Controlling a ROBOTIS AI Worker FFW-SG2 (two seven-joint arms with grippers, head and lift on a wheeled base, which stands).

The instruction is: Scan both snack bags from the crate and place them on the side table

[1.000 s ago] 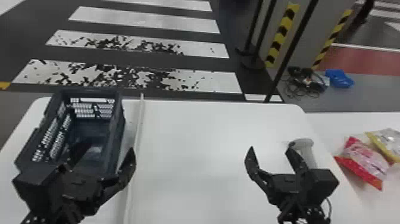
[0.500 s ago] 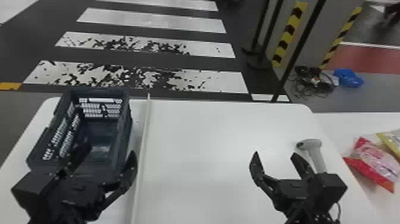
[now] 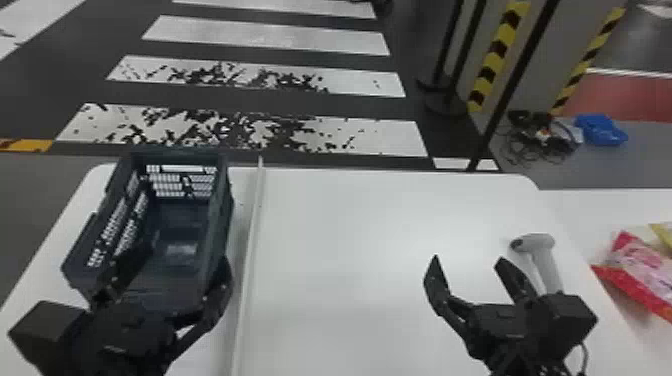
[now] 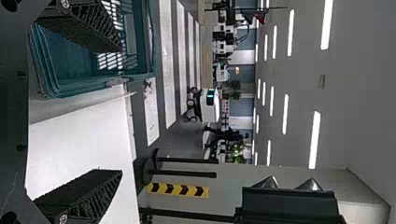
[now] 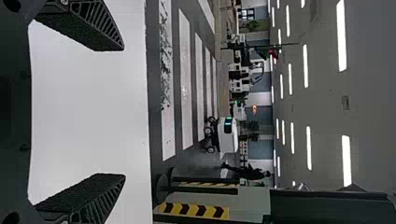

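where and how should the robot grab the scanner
Probably by the handle of the scanner, coming from above with the right end effector, one finger along each long side. The handle looks slim and straight beside the bulkier head, and runs back toward the robot.

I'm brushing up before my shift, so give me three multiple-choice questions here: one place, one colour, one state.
1. Where is the red and pink snack bag?
A) In the dark plastic crate
B) On the white side table
C) On the floor

2. What colour is the pistol-shaped scanner?
A) Orange
B) Green
C) Light grey

3. How is the black left gripper?
A) Open
B) Shut, empty
C) Clamped on a bag

1: B, it lies past the main table's right edge.
2: C, its head and handle look pale grey.
3: A, its fingers stand wide apart.
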